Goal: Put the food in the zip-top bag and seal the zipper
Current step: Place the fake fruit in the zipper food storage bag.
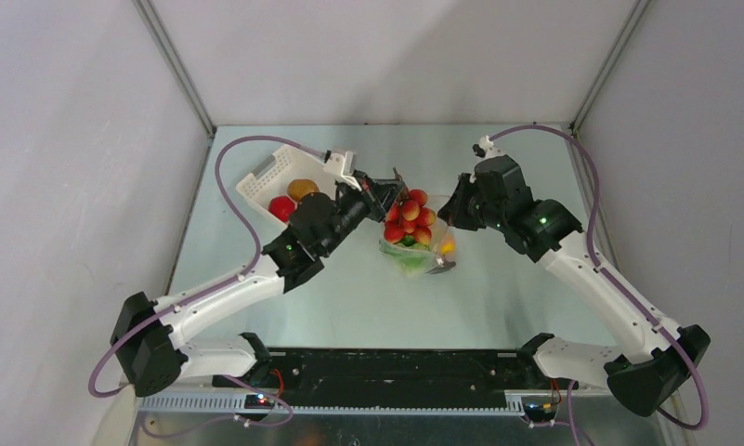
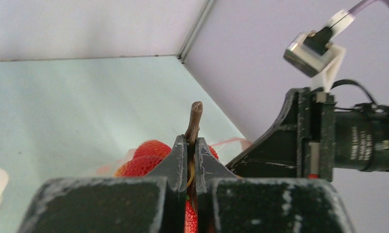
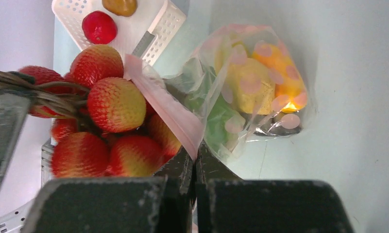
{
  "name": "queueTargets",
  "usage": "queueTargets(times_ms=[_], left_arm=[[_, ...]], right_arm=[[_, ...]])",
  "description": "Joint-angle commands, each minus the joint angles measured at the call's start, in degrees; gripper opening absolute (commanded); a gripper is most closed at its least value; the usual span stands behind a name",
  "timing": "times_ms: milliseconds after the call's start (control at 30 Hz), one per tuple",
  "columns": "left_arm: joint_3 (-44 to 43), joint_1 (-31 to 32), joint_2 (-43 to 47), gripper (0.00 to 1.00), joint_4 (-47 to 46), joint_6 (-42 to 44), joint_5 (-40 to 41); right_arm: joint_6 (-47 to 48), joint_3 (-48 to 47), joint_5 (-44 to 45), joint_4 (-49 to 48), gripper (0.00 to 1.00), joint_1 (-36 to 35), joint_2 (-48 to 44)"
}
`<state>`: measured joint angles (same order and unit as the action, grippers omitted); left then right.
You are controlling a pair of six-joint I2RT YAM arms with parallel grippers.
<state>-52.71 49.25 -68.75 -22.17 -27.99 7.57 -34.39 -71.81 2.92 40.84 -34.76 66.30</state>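
Note:
My left gripper (image 1: pixel 387 191) (image 2: pixel 191 141) is shut on the brown stem (image 2: pixel 194 119) of a bunch of little red fruits (image 1: pixel 410 216) (image 3: pixel 114 104). The bunch hangs right beside the pink zipper strip (image 3: pixel 168 104) at the mouth of the zip-top bag (image 1: pixel 422 255) (image 3: pixel 250 87). My right gripper (image 1: pixel 446 216) (image 3: pixel 194 150) is shut on that strip and holds the edge up. Yellow, orange and green food (image 3: pixel 253 80) lies inside the clear dotted bag. I cannot tell whether the bunch is inside the mouth.
A white lattice basket (image 1: pixel 261 178) (image 3: pixel 160 22) stands at the back left, behind my left arm, with a red piece (image 1: pixel 281 207) (image 3: pixel 99 27) and a brown one (image 1: pixel 302 190) (image 3: pixel 120 6) in it. The right wrist (image 2: pixel 328 136) is close to my left fingers.

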Motion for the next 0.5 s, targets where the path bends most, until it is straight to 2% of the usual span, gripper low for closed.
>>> queueTargets(times_ms=[0, 100, 233, 467], left_arm=[[1.9, 2.5, 0.8, 0.00, -5.9, 6.5, 8.5], [2.1, 6.4, 0.3, 0.00, -6.7, 12.1, 12.6], [1.3, 8.9, -0.9, 0.00, -5.9, 15.6, 11.5], [3.1, 10.3, -1.0, 0.00, -6.0, 18.6, 0.4]], right_arm=[[-2.0, -2.7, -0.2, -3.0, 0.00, 0.5, -1.6], [-3.8, -2.7, -1.9, -4.9, 0.00, 0.7, -1.5], [-5.4, -2.8, -4.5, -6.9, 0.00, 0.9, -1.8], [-7.4, -2.7, -5.6, -8.8, 0.00, 1.3, -4.9]])
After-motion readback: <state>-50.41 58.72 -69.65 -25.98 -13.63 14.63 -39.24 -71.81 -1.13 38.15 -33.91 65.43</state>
